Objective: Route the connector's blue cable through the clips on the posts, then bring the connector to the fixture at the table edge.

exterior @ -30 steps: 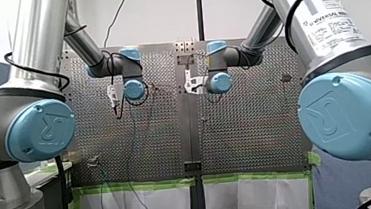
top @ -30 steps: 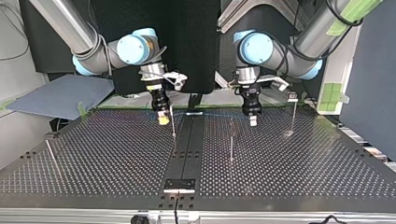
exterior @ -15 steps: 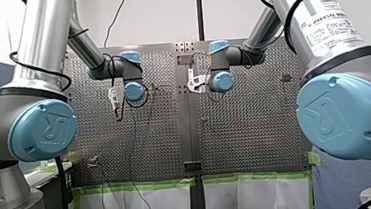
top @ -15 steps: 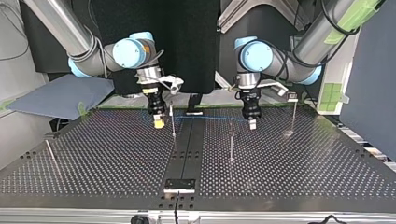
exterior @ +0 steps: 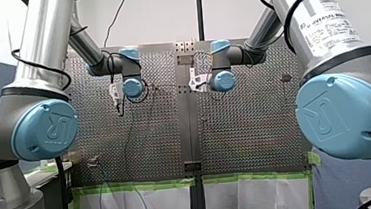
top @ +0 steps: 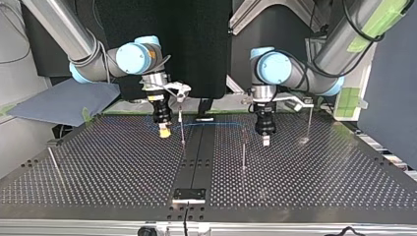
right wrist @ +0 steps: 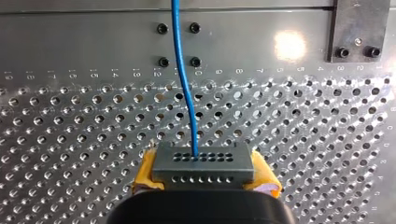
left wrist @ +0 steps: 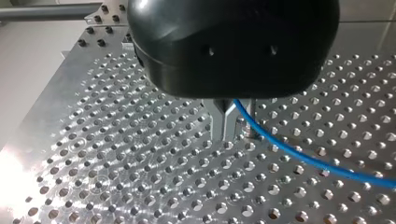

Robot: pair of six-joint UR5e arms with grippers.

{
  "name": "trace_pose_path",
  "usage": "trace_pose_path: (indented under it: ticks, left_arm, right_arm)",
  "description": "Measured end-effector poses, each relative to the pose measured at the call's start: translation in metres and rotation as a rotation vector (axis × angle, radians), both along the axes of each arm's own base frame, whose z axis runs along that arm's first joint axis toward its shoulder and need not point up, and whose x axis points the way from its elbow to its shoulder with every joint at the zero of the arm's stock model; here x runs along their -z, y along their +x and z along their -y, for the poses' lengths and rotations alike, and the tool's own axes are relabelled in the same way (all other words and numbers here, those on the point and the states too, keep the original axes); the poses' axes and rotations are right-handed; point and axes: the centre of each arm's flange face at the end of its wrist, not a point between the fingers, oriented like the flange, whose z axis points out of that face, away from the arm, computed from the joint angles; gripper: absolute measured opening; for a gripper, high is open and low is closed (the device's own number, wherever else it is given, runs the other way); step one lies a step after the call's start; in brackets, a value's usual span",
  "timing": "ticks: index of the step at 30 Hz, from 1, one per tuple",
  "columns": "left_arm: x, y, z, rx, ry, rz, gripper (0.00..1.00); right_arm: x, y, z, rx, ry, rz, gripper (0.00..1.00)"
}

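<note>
While level, connector's (right wrist: 203, 163) blue cable (top: 221, 125) crosswise.

The housing of my left gripper (left wrist: 231, 126) hides where the blue cable (left wrist: 299, 154) enters it, probably pinched; the cable runs out of frame. My right gripper (right wrist: 205, 176) covers the underside of the connector (right wrist: 203, 161). The clips (top: 308, 102) atop the posts (top: 243, 150) are too small to read.

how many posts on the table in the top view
4 in the top view: far-left post, left-centre post by my right gripper, right-centre post by my left gripper, far-right post. More may be hidden.
</note>
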Motion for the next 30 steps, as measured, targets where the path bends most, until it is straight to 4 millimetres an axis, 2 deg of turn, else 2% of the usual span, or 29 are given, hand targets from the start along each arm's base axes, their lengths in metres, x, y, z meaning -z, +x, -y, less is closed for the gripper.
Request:
trace_pose_path:
  ticks: [11, 21, 30]
  left_arm:
    - [-0.001, 0.009, -0.013, 0.000, 0.005, -0.014, 0.00]
    - [0.017, 0.025, -0.018, 0.013, 0.025, -0.067, 0.00]
    - [0.014, 0.035, -0.021, 0.027, 0.019, -0.064, 0.00]
  right_arm:
    - [-0.011, 0.003, 0.007, 0.003, -0.009, 0.015, 0.00]
    - [-0.014, -0.010, 0.023, 0.034, -0.014, 0.020, 0.00]
    - [-0.014, -0.018, 0.032, 0.048, -0.013, 0.019, 0.00]
